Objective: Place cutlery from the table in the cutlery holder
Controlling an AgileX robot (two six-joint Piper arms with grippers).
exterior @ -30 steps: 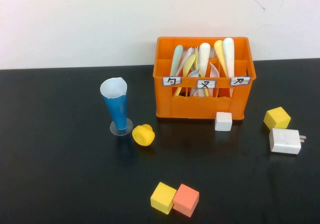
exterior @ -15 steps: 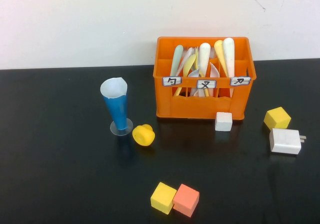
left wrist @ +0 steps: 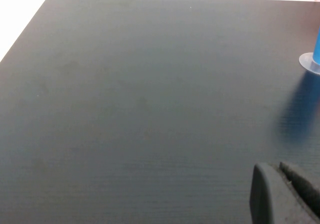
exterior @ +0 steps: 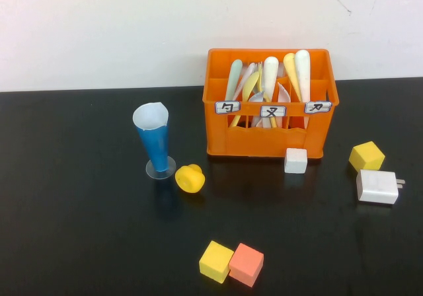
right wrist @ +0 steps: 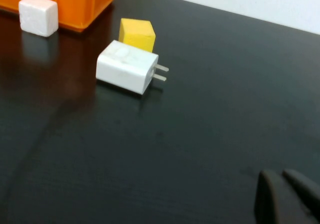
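Orange plastic cutlery holder [exterior: 269,104] with three white labels stands at the back of the glossy black table [exterior: 79,230], and the pastel plastic cutlery [exterior: 269,78] stands upright inside its slots. Just in front of the holder's right corner sits a small white cube [exterior: 295,160]. The left gripper [left wrist: 285,196] hangs over bare table well left of the holder; the right gripper [right wrist: 287,196] hangs well to its right, near a white plug adapter [right wrist: 127,66]. Both pincers are clenched.

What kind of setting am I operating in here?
Likely a lab test bench, not a kitchen: a bare black table against a plain wall, a labelled orange cutlery holder, scattered coloured cubes. Both grippers held still above the table.
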